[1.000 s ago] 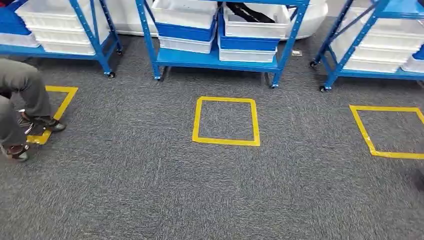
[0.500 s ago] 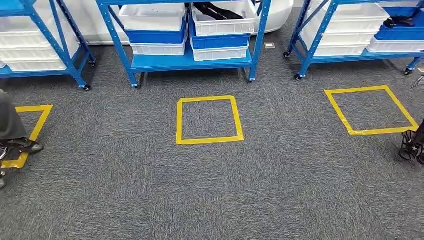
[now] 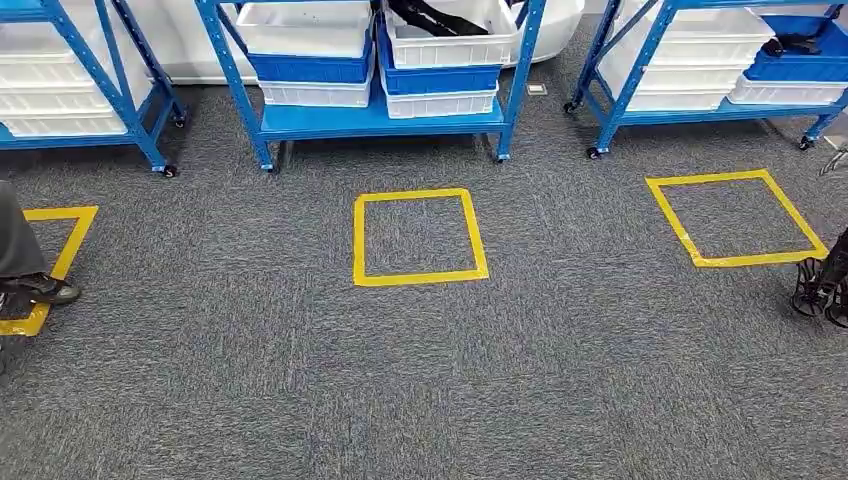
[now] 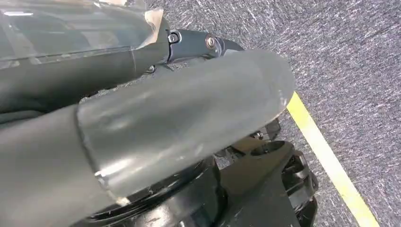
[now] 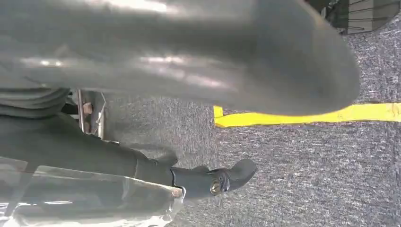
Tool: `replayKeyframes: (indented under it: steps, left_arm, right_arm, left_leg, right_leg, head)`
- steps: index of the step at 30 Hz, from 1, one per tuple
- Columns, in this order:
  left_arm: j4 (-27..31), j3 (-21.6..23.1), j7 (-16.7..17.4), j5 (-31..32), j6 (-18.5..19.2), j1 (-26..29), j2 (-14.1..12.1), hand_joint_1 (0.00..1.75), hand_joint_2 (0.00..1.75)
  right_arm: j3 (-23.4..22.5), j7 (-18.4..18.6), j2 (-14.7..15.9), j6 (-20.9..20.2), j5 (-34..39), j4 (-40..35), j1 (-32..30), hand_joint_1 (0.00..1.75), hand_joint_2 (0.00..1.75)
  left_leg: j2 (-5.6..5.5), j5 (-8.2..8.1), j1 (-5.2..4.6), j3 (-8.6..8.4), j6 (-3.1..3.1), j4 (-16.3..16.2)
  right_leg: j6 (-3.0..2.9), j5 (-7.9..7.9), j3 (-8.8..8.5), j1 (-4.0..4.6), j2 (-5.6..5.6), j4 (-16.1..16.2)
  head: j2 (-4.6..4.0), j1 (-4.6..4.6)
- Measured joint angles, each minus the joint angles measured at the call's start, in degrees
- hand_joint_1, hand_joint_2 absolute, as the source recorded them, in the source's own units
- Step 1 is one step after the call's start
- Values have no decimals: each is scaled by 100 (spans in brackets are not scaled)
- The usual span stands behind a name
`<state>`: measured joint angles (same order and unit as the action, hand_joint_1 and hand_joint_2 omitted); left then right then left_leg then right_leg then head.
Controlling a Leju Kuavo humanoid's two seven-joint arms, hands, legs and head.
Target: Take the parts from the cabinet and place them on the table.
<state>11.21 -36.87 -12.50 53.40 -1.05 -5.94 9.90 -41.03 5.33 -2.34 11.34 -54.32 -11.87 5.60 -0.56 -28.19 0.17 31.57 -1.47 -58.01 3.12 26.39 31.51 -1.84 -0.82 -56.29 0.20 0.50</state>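
Three blue cabinet racks stand along the far side in the head view. On the lowest shelf of the middle rack [image 3: 375, 120], a white bin [image 3: 445, 45] holds a black part [image 3: 425, 14]. A blue bin [image 3: 800, 65] on the right rack [image 3: 700, 115] holds another black part [image 3: 790, 43]. My left hand [image 4: 189, 94] hangs over the grey carpet, its thumb and a dark finger stretched out, holding nothing. My right hand [image 5: 189, 71] hangs the same way above a strip of yellow tape, also holding nothing.
Yellow tape squares mark the carpet: one in the middle [image 3: 419, 277], one at the right [image 3: 760, 258], part of one at the left [image 3: 70, 240]. A person's leg and shoe [image 3: 40, 290] stand at the left edge. A dark wiry object [image 3: 822, 290] sits at the right edge.
The camera has turned, so the whole scene slid left: the right rack and its square came fully into view. The person's legs are now almost out of the picture.
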Motion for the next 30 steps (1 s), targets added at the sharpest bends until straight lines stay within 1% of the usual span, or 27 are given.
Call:
replayKeyframes:
  steps: [2,3,4,5,6,7,10,11,12,13,14,15,16,17,18,19,20,21,22,23,24,25,26,27,28,29,30]
  left_arm:
    - [0,0,2,0,-7,0,0,0,0]
    - [0,0,2,0,-13,-1,0,0,0]
    - [0,0,2,4,-28,-7,0,0,0]
    - [0,0,2,7,-33,-9,7,0,0]
    - [0,0,2,9,-46,-10,13,0,0]
    - [0,0,2,9,-52,-9,9,0,0]
    - [0,0,2,9,-70,-7,17,0,0]
    - [0,0,2,9,-70,-7,18,0,0]
    - [0,0,2,11,-76,-5,17,0,0]
    - [0,0,2,18,-79,-3,20,0,0]
    - [0,0,0,28,-83,-3,22,0,0]
    - [0,0,-2,35,-90,-6,24,0,0]
    - [2,0,-4,37,-98,-7,20,0,0]
    - [0,0,-4,37,-98,-7,15,0,0]
    - [0,0,-4,44,-101,-11,22,0,0]
    - [0,0,-7,48,-105,-4,22,0,0]
    - [0,0,-7,48,-105,-4,22,0,0]
    - [0,0,-7,50,-105,-11,20,0,0]
    - [0,0,-7,50,-109,-22,17,0,0]
    - [0,-2,-7,50,-111,-22,17,0,0]
    - [0,0,-7,50,-111,-21,17,0,0]
    - [0,0,-7,50,-111,-8,20,0,0]
    - [0,0,-7,52,-111,2,22,0,0]
    - [0,0,-7,50,-111,7,22,0,0]
    - [0,0,-7,52,-111,7,22,0,0]
    - [0,0,-7,52,-111,4,22,0,0]
    - [0,0,-7,57,-111,1,20,0,0]
  right_arm:
    - [0,4,-7,0,-30,0,1,0,0]
    - [4,4,-13,0,-59,0,0,0,0]
    - [9,4,-13,2,-79,0,-8,0,0]
    - [9,7,-11,4,-98,0,-10,0,0]
    - [11,11,2,4,-105,0,0,0,0]
    - [13,11,2,4,-109,0,11,0,0]
    - [24,13,-2,4,-113,0,10,0,0]
    - [24,15,0,4,-122,0,-6,0,0]
    - [26,24,9,5,-142,0,-23,0,0]
    - [33,24,15,7,-166,0,-25,0,0]
    - [37,26,20,11,-177,0,-15,0,0]
    - [39,28,20,15,-179,0,0,0,0]
    - [39,35,4,15,-179,4,5,0,0]
    - [39,37,-11,15,-181,4,8,0,0]
    - [39,37,4,22,-188,4,6,0,0]
    - [39,39,7,22,-199,4,-6,0,0]
    - [39,44,7,22,-203,5,-19,0,0]
    - [39,44,-2,22,-207,7,-19,0,0]
    - [39,44,-2,22,-210,4,-14,0,0]
    - [39,41,-2,22,-212,4,-7,0,0]
    - [39,39,-4,22,-212,4,-7,0,0]
    - [39,42,-7,22,-212,7,-11,0,0]
    - [39,42,-7,22,-212,7,-21,0,0]
    - [39,42,-7,22,-214,7,-25,0,0]
    - [39,42,-7,22,-219,7,-23,0,0]
    - [39,39,-7,24,-225,7,-14,0,0]
    - [39,42,-9,31,-227,7,-9,0,0]
  left_leg:
    - [0,-7,-8,14,-33,2]
    - [0,1,-9,17,-77,38]
    - [9,29,-10,11,-128,67]
    - [10,67,22,-21,-172,114]
    - [34,107,50,-59,-204,145]
    - [45,130,61,-36,-233,152]
    - [78,154,56,39,-212,149]
    - [79,166,55,50,-191,148]
    - [78,173,63,54,-176,146]
    - [78,178,85,51,-138,143]
    - [77,177,109,44,-93,136]
    - [79,172,131,42,-32,112]
    - [84,169,94,14,32,112]
    - [84,150,104,19,63,99]
    - [97,139,94,14,127,103]
    - [97,177,106,1,170,34]
    - [113,165,130,-9,183,32]
    - [110,102,163,20,195,-35]
    - [108,-54,163,125,204,-251]
    - [99,-285,152,331,218,-652]
    - [93,-498,146,576,233,-1115]
    - [94,-657,146,850,230,-1589]
    - [94,-665,141,996,214,-1777]
    - [94,-534,132,1018,178,-1702]
    - [93,-303,108,929,129,-1411]
    - [85,25,78,724,55,-894]
    - [72,332,31,510,-48,-375]
  right_leg:
    - [21,-11,3,-6,0,24]
    - [72,-57,-31,-5,0,1]
    - [153,-109,-42,1,1,-44]
    - [151,-94,-36,30,-2,-32]
    - [69,62,33,-5,28,-131]
    - [-30,281,163,9,31,-428]
    - [-23,840,731,15,31,-1728]
    - [33,862,753,9,32,-1832]
    - [82,800,643,-6,34,-1659]
    - [158,640,397,-30,42,-1235]
    - [227,425,49,-59,53,-597]
    - [269,262,-247,-97,73,-22]
    - [196,330,-141,-28,88,-84]
    - [68,431,-118,8,135,-43]
    - [-29,269,-122,7,116,-80]
    - [-114,295,-145,1,114,-81]
    - [-168,277,-195,-16,110,-79]
    - [-211,265,-243,-12,111,-73]
    - [-243,259,-261,7,108,-75]
    - [-251,264,-261,21,108,-76]
    - [-268,275,-260,43,106,-79]
    - [-291,291,-267,72,106,-80]
    - [-316,308,-281,100,102,-80]
    - [-338,326,-305,119,93,-80]
    - [-364,347,-337,141,81,-79]
    - [-374,380,-386,170,67,-78]
    - [-380,413,-427,186,61,-73]
  head:
    - [0,-2]
    - [-2,2]
    - [0,2]
    - [-2,-9]
    - [0,-11]
    - [0,-32]
    - [0,-41]
    - [0,-41]
    - [0,-41]
    - [0,-48]
    - [0,-37]
    - [0,-52]
    - [0,-50]
    - [-2,-76]
    - [0,-50]
    - [0,-18]
    - [-2,-11]
    - [0,-2]
    - [0,2]
    - [0,13]
    - [0,13]
    - [0,15]
    - [0,9]
    - [0,15]
    - [-2,13]
    - [0,15]
    - [0,13]
